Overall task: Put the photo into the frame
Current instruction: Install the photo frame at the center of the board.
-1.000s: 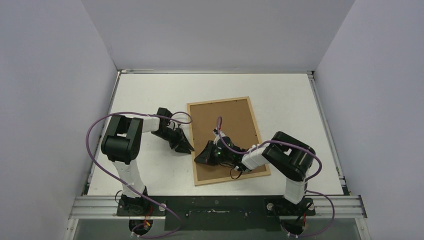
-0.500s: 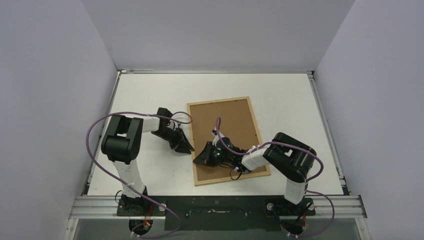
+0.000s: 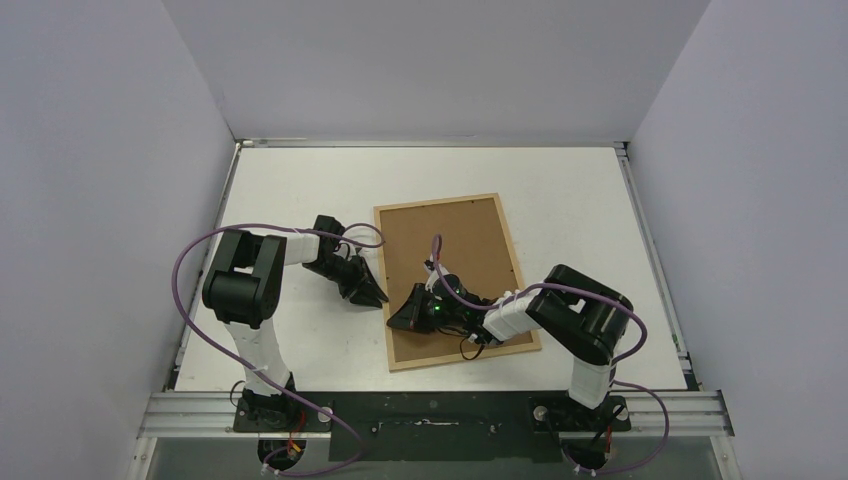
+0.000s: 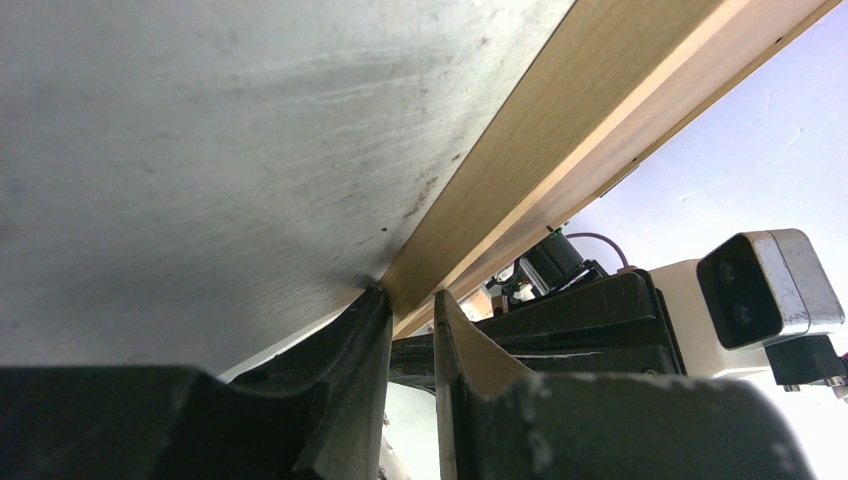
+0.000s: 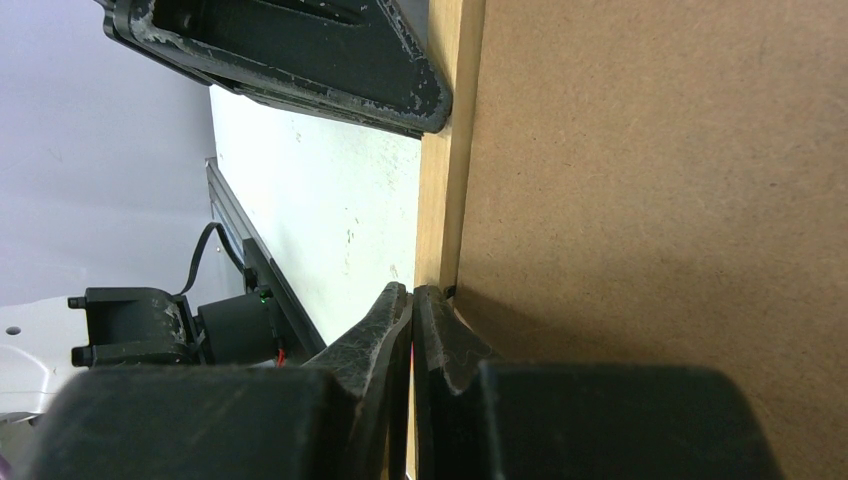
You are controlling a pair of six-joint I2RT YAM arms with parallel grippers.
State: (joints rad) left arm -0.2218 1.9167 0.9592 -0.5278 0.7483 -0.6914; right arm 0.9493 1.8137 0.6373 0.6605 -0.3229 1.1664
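Checking progress: frame back-up, photo nowhere in sight

Top cam: thin light-wood rectangular picture frame [image 3: 478,262] lies flat on the white table [image 3: 300,190], back side up, w/ the plain brown backing board [image 3: 455,225] filling it. The photo isn't visible anywhere, so it's either under the board already or out of shot; can't tell which. At the frame's left rail, around its middle, sits the left gripper [image 3: 378,296]. Just inside the same rail, over the board, is the right gripper [image 3: 392,320]. The two are close together.

Left wrist cam: jaws a narrow gap apart, one tip down at table level and the other above the rail, wood edge between them. Reads as a light pinch on the rail, though contact isn't sharp enough to be certain.

Right wrist cam: jaws nearly together w/ what looks like the wood edge between them, tips on the seam where board meets rail. One finger of the other arm shows at top, against the rail's outer side.

Status, my read: both arms are working the left edge at the board/rail seam. If the photo's inside, what's left is seating the board and letting go. If not, the board has to come out first, i.e. most of the job remains. No way to settle that from these views.
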